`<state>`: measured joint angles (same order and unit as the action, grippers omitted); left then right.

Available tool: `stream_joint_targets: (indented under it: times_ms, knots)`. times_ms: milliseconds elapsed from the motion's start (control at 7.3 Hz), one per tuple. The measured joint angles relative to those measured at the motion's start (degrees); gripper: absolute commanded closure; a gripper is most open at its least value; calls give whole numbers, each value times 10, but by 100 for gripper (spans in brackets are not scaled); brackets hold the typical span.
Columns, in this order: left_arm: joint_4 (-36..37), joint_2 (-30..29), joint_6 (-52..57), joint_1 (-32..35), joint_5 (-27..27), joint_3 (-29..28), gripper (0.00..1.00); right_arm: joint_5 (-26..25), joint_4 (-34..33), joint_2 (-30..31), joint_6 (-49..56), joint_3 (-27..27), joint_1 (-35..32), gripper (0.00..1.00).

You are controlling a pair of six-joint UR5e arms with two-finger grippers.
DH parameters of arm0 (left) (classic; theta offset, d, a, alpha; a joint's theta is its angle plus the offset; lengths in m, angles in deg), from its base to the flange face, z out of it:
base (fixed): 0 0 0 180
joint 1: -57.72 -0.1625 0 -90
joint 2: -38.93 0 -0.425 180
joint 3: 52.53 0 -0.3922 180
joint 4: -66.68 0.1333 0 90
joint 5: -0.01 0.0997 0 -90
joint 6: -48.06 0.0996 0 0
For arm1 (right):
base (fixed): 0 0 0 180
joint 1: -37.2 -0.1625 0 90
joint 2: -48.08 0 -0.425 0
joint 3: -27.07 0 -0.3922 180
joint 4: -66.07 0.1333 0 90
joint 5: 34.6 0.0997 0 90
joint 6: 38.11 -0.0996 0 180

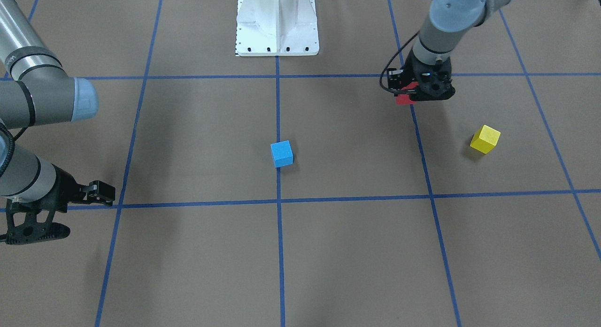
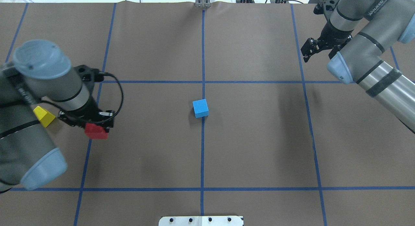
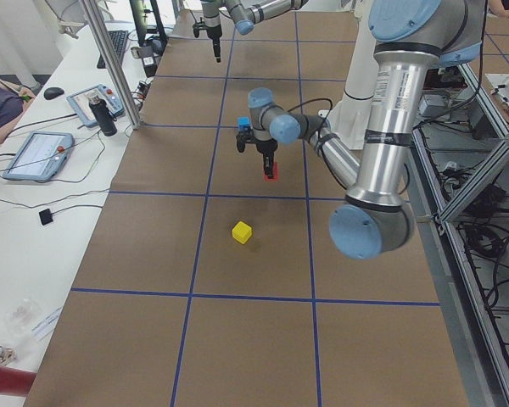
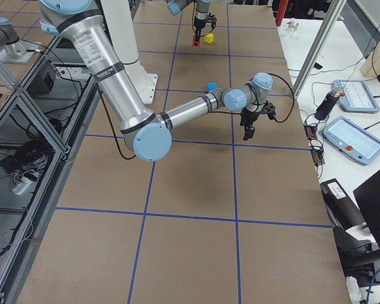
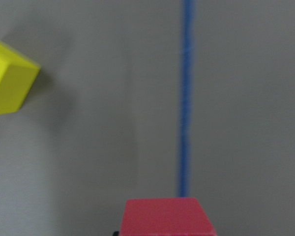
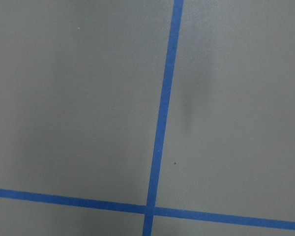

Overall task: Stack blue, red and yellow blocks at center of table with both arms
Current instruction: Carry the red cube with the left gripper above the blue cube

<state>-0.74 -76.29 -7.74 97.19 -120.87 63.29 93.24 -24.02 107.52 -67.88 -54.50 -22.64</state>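
Note:
My left gripper (image 1: 414, 96) is shut on the red block (image 1: 404, 98), well above a blue tape line on the robot's left side; the red block also shows in the overhead view (image 2: 96, 131) and at the bottom of the left wrist view (image 5: 167, 217). The yellow block (image 1: 485, 139) lies on the table a short way outward from it, also in the left wrist view (image 5: 7, 78). The blue block (image 1: 281, 154) stands alone at the table's center (image 2: 200, 108). My right gripper (image 1: 47, 224) is open and empty, far off on the robot's right side (image 2: 319, 51).
The brown table is marked with a grid of blue tape lines (image 1: 278, 200). The robot's white base (image 1: 277, 24) stands at the table's near-robot edge. Tablets and cables lie on a side bench (image 3: 38, 153) beyond the far table edge.

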Motion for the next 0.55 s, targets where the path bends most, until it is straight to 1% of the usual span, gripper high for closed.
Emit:
stream_joint_targets:
  times_ms: [137,274,411,548]
  knots:
    - [58,-104,-22,-1,-2,-50,100,0,0,2,2,0,-3,0]
    - [66,-178,-51,-3,-3,-111,100,1,0,7,12,0,-12,0]
    - [43,-243,-77,-5,-4,-189,100,3,-1,15,40,0,-30,0]
    - [3,-290,-95,-9,-4,-262,100,3,-3,26,73,0,-53,0]
